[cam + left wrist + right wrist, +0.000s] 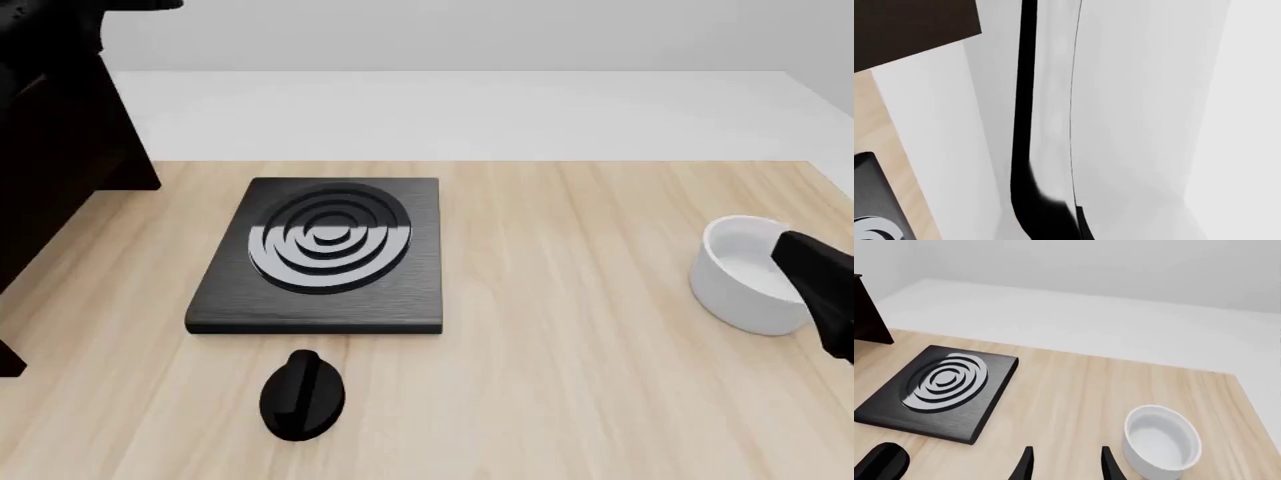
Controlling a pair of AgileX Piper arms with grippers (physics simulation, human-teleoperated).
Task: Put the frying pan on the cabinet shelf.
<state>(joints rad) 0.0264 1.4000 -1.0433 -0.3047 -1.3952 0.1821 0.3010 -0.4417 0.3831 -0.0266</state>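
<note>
In the left wrist view the frying pan (1024, 100) fills the middle from very close: a long thin black strip with a glossy, light-reflecting surface beside it. It widens into a black mass at the left gripper (1054, 220), which appears shut on it; the fingers barely stand out. The dark cabinet (907, 30) lies just beyond. In the front view the cabinet (54, 150) fills the far left, and its shelf boards are lost in the dark. A black shape at the top edge above it cannot be identified. The right gripper (1066, 467) hovers open and empty near the table's front right.
A flat black stove plate (320, 255) with a ring pattern lies left of centre, with a small black knob (303, 395) in front of it. A white bowl (747, 275) stands at the right edge, just beside the right arm (821, 300).
</note>
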